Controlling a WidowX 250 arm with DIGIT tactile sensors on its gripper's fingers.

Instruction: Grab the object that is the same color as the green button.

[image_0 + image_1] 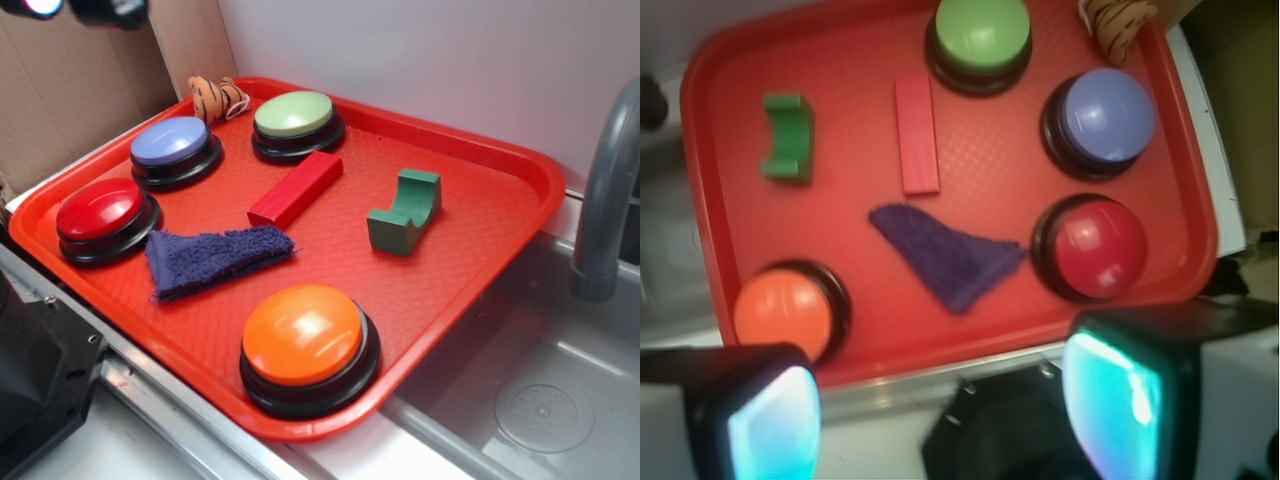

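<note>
Green notched block (787, 135) lies untouched; gripper (940, 410) hovers wide open above tray (720, 60).

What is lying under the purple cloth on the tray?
Around the purple cloth, only the red tray surface shows, and the cloth lies flat. Whatever is directly beneath it is covered and cannot be seen.

Soft, even light is falling from above, leaving only faint shadows. Glare is shining on the orange button (303, 334) and red button (100, 209). My wrist view is looking blurrier, and my tool's fingers (1118, 395) are glowing cyan, out of focus.
</note>
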